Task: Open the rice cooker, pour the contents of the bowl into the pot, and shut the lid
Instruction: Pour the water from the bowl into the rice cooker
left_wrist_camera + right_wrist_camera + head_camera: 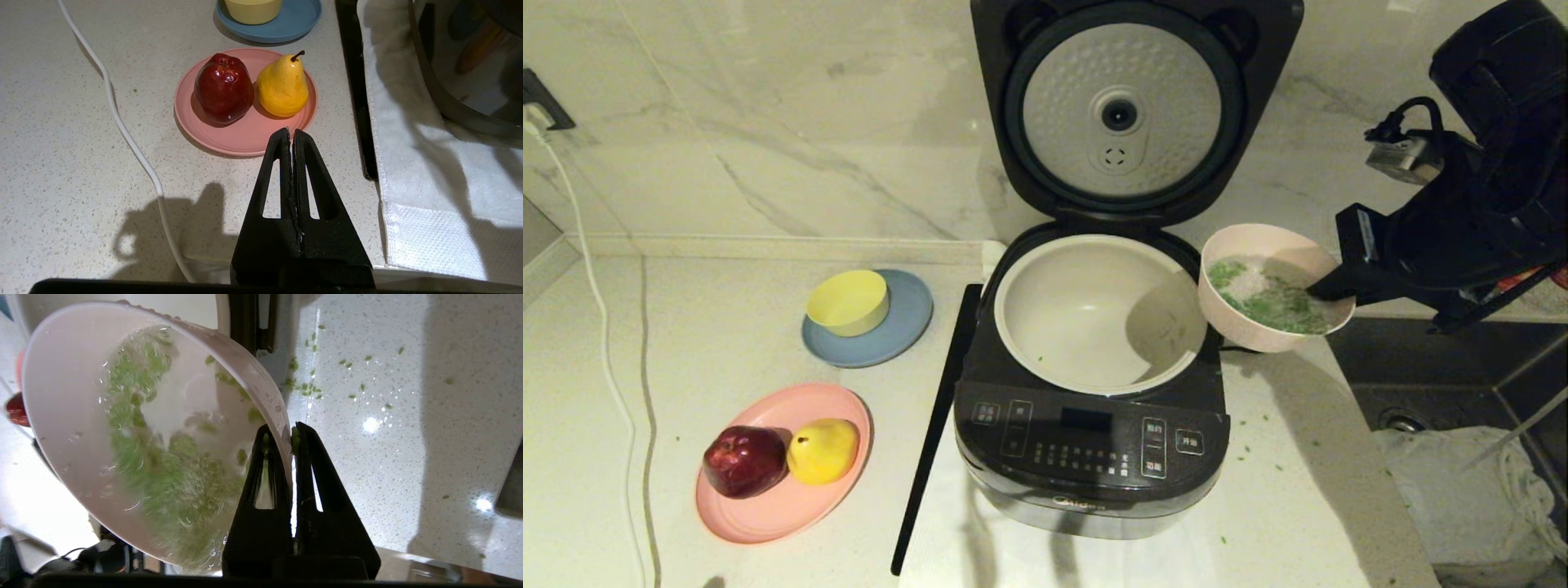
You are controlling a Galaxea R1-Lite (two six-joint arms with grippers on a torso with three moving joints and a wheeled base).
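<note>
The pale pink shallow round bowl (1270, 286) hangs in the air just beside the right edge of the large dark grey rice cooker (1090, 441), with its left part already over the cooker's rim. The right gripper (291, 437) is closed on the bowl's thin wall, one finger inside and one outside, and only this pinch on the rim carries it. The loose green chopped contents (1274, 300) lie wet in the bowl, mixed with some pale liquid.

The round cream-white inner pot (1094, 376) stands open and almost empty; a green bit is inside it, low on the front wall. The hinged dark grey lid (1131, 106) stands upright behind it, its dimpled silver disc facing forward.

The main risk is probably a spill. The bowl is not yet over the middle of the pot, so a tilt now would likely send the contents onto the cooker's shoulder or onto the speckled white countertop (1282, 490), where scattered green bits (310, 388) already lie. The wet rim may also slide between the fingers, because the grip is narrow and the load sits to one side. A too quick turn of the wrist could throw liquid toward the glossy control panel (1086, 445). The bowl could also knock the pot's rim as it moves across.

The left gripper (291, 134) is closed and empty, parked above the counter near a flat pink plate (245, 134) with a red apple (223, 87) and a yellow pear (282, 85).
</note>
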